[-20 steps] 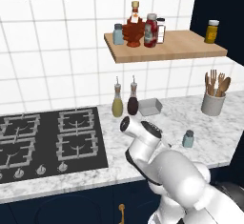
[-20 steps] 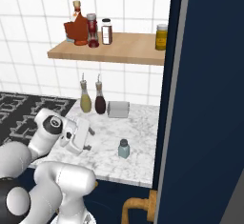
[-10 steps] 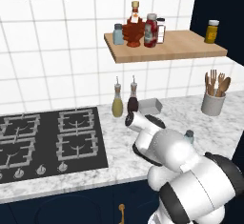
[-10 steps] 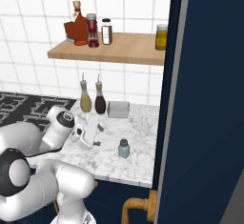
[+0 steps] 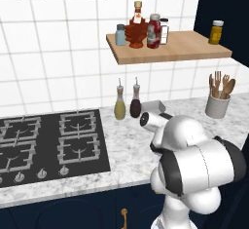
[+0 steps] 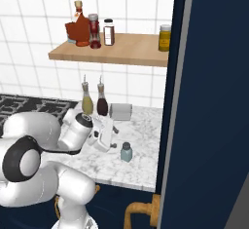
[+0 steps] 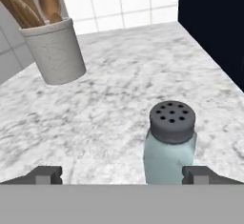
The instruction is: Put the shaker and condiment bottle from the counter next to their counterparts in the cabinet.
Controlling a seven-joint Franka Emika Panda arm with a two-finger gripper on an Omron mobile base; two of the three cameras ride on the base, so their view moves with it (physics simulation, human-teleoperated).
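The pale blue-grey shaker (image 7: pixel 170 144) stands upright on the marble counter (image 7: pixel 109 99), right in front of my open gripper (image 7: pixel 121 175), between the fingertips and closer to the right one (image 7: pixel 200 174). From the right base camera the shaker (image 6: pixel 126 152) is just right of my gripper (image 6: pixel 115 138). On the wooden cabinet shelf (image 5: pixel 175 47) the red condiment bottle (image 5: pixel 154 30) stands beside the dark red leaf-shaped bottle (image 5: pixel 136 28), with the matching shaker (image 5: pixel 120 34) on that bottle's left.
A white utensil holder (image 7: pixel 55 51) with wooden spoons stands behind the shaker. Two oil cruets (image 5: pixel 119 107) (image 5: pixel 135 105) stand at the wall. A yellow jar (image 5: pixel 217 31) sits on the shelf's right end. The stove (image 5: pixel 44 145) lies left, a dark blue panel (image 6: pixel 209 101) right.
The arm has swung to the right and lowered its hand towards the shaker on the counter. The shaker and the things on the shelf have not moved.
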